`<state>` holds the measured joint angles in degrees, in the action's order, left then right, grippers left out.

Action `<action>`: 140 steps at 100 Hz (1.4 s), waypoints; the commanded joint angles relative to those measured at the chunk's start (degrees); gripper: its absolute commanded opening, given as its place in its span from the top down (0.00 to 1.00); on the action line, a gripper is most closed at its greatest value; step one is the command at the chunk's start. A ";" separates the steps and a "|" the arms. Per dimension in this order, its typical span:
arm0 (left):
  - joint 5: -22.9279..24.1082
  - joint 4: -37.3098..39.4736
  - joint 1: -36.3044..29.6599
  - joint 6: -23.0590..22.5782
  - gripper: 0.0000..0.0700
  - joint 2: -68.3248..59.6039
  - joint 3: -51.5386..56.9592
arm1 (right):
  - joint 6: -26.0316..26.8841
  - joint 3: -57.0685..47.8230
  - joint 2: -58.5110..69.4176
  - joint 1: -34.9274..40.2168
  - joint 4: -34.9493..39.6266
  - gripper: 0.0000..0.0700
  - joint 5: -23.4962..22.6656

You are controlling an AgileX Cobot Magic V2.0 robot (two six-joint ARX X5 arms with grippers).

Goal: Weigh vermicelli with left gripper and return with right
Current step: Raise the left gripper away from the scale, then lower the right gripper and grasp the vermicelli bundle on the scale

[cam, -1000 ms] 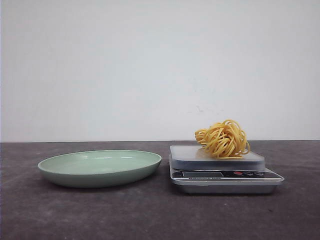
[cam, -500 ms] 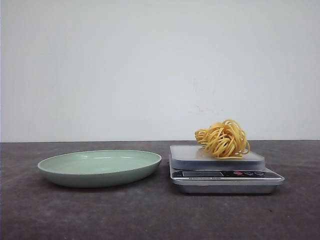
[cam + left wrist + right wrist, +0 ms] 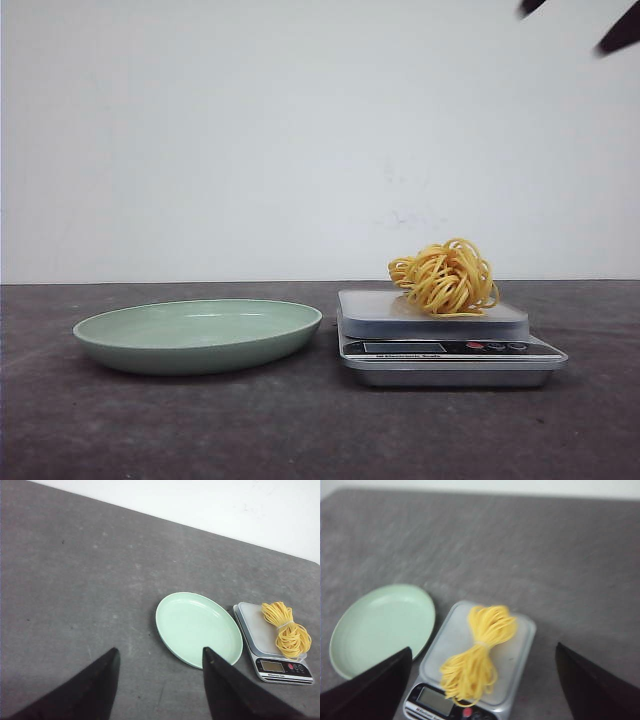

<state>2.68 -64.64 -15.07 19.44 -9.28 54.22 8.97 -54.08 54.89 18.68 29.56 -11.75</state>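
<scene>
The noodles (image 3: 444, 278) lie in a yellow bundle on the platform of the scale (image 3: 445, 345), well below the right gripper (image 3: 480, 690), whose fingers (image 3: 370, 690) are spread wide with nothing between them. In the front view only its dark tips show at the top edge. The left gripper (image 3: 160, 690) also hangs with its fingers apart and empty, high over the table (image 3: 75, 580), the green plate (image 3: 198, 628) and scale lying beyond its fingertips.

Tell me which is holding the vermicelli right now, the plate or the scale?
The scale. The yellow vermicelli bundle sits on its grey platform, right of the green plate, which holds nothing. Neither gripper's fingers touch it.
</scene>
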 commanded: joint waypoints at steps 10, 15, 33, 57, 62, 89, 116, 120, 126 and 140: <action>0.07 0.50 -0.02 -2.16 0.56 0.35 0.61 | 4.04 -2.60 9.09 4.24 -2.58 0.17 1.55; 0.11 0.50 -0.02 -2.29 0.56 0.35 0.61 | 4.15 -3.48 12.31 5.22 -3.02 0.17 1.75; 0.81 0.26 -0.02 -3.58 0.56 0.35 0.61 | 5.66 -7.87 22.93 6.54 -2.91 0.21 4.20; 0.85 -0.07 -0.02 -3.58 0.56 0.35 0.61 | 6.80 -12.96 34.32 6.38 -0.98 0.21 4.24; 0.83 -0.04 -0.02 -3.56 0.56 0.35 0.61 | 7.15 -13.49 35.95 6.43 -0.68 0.21 4.26; 0.85 -0.07 -0.02 -3.56 0.56 0.35 0.61 | 8.20 -13.53 41.31 6.43 0.57 0.23 4.39; 0.94 -0.07 -0.02 -3.58 0.56 0.35 0.61 | 9.75 -13.53 42.07 6.71 0.96 0.95 5.75; 0.94 -0.07 -0.02 -3.58 0.56 0.35 0.61 | 10.03 -13.53 42.07 6.69 1.01 1.00 5.81; 0.94 -0.09 -0.02 -3.63 0.56 0.35 0.61 | 10.21 -13.53 42.07 6.69 0.92 1.00 5.86; 0.94 -0.09 -0.02 -3.65 0.56 0.35 0.61 | 10.82 -13.53 41.81 6.69 0.24 1.00 6.25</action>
<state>3.29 -64.99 -15.07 16.47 -9.19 54.22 18.68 -66.59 95.64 25.08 30.55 -5.98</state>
